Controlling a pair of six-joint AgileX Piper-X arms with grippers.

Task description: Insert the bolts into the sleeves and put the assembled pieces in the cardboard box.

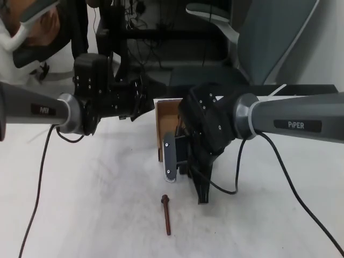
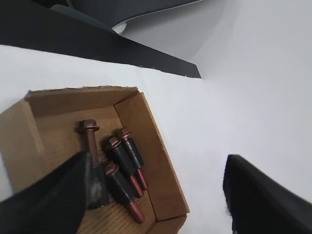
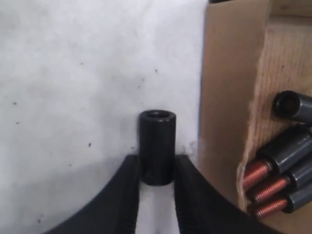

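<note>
My right gripper (image 3: 157, 183) is shut on a short black sleeve (image 3: 157, 146), which stands upright on the white bench beside the cardboard box (image 3: 224, 87). In the high view this gripper (image 1: 185, 174) points down just in front of the box (image 1: 165, 115). A loose reddish bolt (image 1: 166, 214) lies on the bench in front of it. My left gripper (image 2: 156, 204) hovers open to the left of the box (image 2: 151, 141), at its back left corner, with nothing between its fingers. Several bolts in black sleeves (image 2: 124, 161) lie inside the box, and their copper threads (image 3: 265, 187) show in the right wrist view.
The left arm (image 1: 80, 110) comes in from the left and the right arm (image 1: 279, 121) from the right, each trailing a black cable (image 1: 290, 183). Behind the bench stand chairs and a dark frame. White bench surface (image 1: 80, 204) spreads to both sides.
</note>
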